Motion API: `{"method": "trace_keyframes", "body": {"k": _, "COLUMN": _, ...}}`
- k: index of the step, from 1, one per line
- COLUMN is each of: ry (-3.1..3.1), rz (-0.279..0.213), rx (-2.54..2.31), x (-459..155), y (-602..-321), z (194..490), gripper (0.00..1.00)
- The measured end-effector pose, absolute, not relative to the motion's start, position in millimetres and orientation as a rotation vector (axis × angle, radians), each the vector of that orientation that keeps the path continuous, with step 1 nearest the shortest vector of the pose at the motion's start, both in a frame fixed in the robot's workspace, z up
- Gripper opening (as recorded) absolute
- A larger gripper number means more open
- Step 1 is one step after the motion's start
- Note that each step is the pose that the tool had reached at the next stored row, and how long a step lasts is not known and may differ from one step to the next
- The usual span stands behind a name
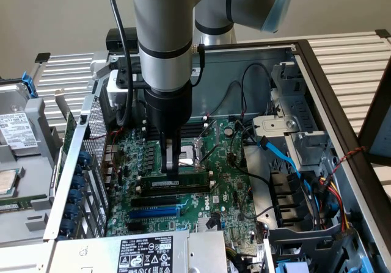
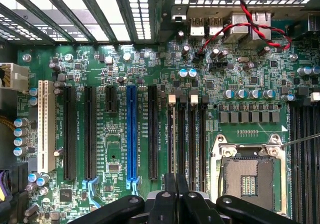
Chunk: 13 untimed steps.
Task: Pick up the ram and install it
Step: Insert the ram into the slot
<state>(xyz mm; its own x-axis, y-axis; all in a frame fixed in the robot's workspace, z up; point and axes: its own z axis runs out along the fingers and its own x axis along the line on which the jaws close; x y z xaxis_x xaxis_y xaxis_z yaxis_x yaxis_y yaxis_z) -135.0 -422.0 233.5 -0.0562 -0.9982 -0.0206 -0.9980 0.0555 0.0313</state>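
Damage is being risked while the ram [image 1: 178, 181], standing on edge over the black slots [image 1: 174, 190] beside the blue slot [image 1: 154, 212], is being pinched by the narrowed hand [image 1: 173, 166], since a tilted stick could be forced crooked.

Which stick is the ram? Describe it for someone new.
Inside the open computer case, look at the green motherboard under the arm's gripper. The ram is the long thin green stick with a white label, unlike the black slots and blue slot beside it.

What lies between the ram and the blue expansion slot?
In the exterior view, a long black slot lies between the ram and the blue expansion slot, parallel to both.
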Motion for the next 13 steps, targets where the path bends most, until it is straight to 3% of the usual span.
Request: {"method": "trace_keyframes", "body": {"k": 13, "ry": -2.277, "rz": -0.058, "rx": 2.154, "x": -135.0, "y": -422.0, "z": 233.5, "gripper": 0.13}}
